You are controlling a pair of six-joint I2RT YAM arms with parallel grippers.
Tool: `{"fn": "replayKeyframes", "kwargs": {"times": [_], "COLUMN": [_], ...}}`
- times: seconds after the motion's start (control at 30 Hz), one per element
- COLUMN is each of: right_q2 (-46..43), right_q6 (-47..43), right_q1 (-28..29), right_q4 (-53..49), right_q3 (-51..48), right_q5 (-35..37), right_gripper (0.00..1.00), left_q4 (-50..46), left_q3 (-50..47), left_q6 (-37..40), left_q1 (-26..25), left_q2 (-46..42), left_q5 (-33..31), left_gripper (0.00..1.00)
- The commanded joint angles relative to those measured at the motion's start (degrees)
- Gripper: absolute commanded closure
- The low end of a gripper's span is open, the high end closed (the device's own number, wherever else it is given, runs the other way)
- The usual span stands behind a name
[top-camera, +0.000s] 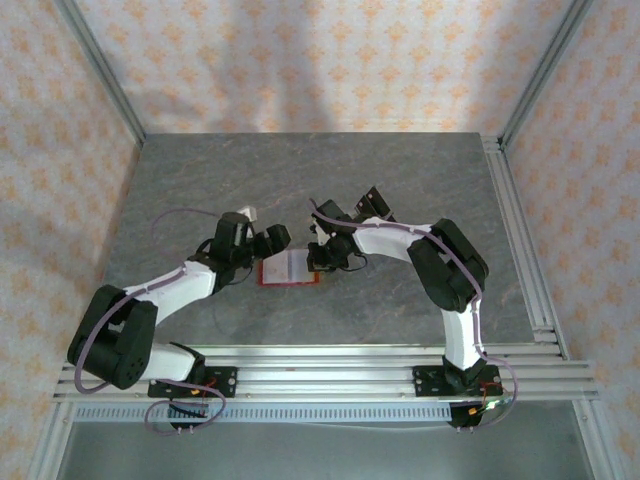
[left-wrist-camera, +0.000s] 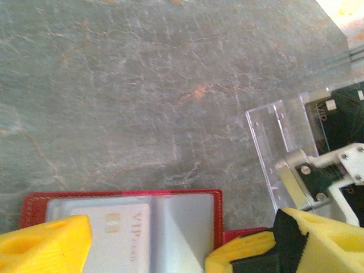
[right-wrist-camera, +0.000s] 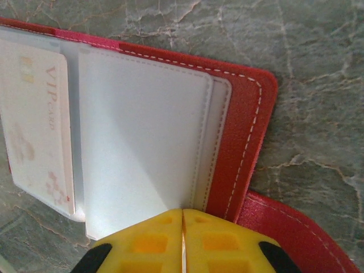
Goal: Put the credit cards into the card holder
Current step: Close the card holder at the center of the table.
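We list: one grey veined desk (top-camera: 200, 180); one clear acrylic stand (left-wrist-camera: 277, 136) on the desk, with black strips (left-wrist-camera: 341, 119); aluminium rails (top-camera: 330, 360) along the desk's near edge; patterned walls (top-camera: 330, 60) around the desk.

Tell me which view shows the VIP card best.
Right wrist: the card sits close up in the red wallet, print readable. Left wrist catches part of it, blurred. From the top it is too small to tell.
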Motion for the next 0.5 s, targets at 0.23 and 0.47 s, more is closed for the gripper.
{"fn": "replayKeyframes", "kwargs": {"times": [0.23,0.47], "right_q2": [1.14,1.51], "right_q6": [-0.46,-0.46], "right_q1": [-0.89,-0.94], "right_q4": [-1.73,-1.31], "right_q3": [-0.45,-1.13], "right_q5": [2.44,2.39], "right_gripper": [0.92,0.92], "left_q4": [-2.73,-7.44], "left_q3": [-0.24,2.53], "left_q6": [-1.34,3.28], "left_q1": [-3.75,0.84], "left_q2": [-2.87,2.66], "left_q5": [-9.39,-9.32], "left_gripper": [0.16,0.16]}}
